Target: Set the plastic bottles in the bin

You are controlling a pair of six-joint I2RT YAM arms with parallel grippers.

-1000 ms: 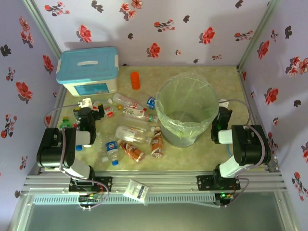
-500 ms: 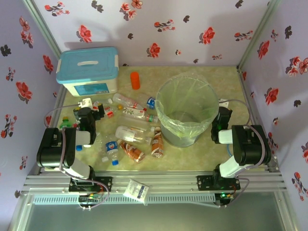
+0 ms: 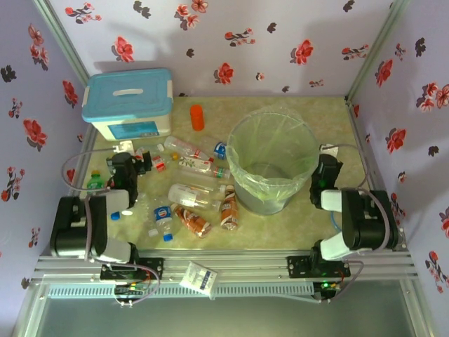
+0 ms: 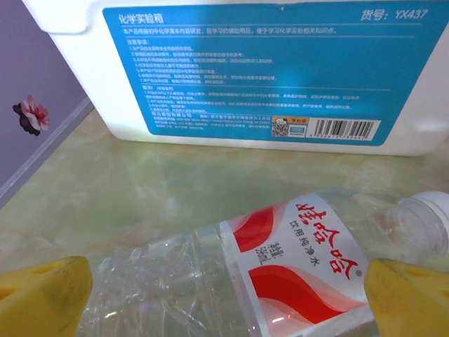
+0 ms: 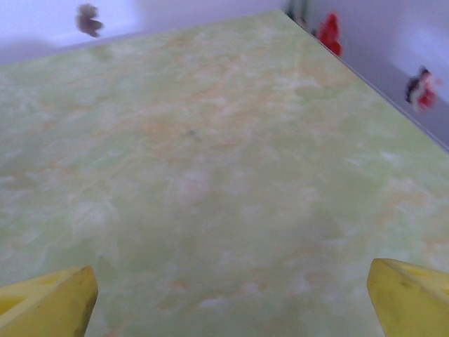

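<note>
Near the left edge of the bench (image 4: 105,189), just short of the white box (image 4: 231,70): left claw (image 4: 224,302) wide open, holding nothing, crumpled plastic bottle (image 4: 280,267) lying finger-to-finger across the gap, cap nearly at one finger. Probably needs a wrist turn. Bin (image 3: 238,179) mid-bench; right claw (image 5: 231,295) open too, empty.

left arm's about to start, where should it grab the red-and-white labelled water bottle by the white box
Probably the labelled mid-body of the water bottle, from above, the open left gripper turned so its fingers span the width. It lies on its side, nearly along the finger line; its clear end looks crumpled, and the white box blocks the far side.
</note>
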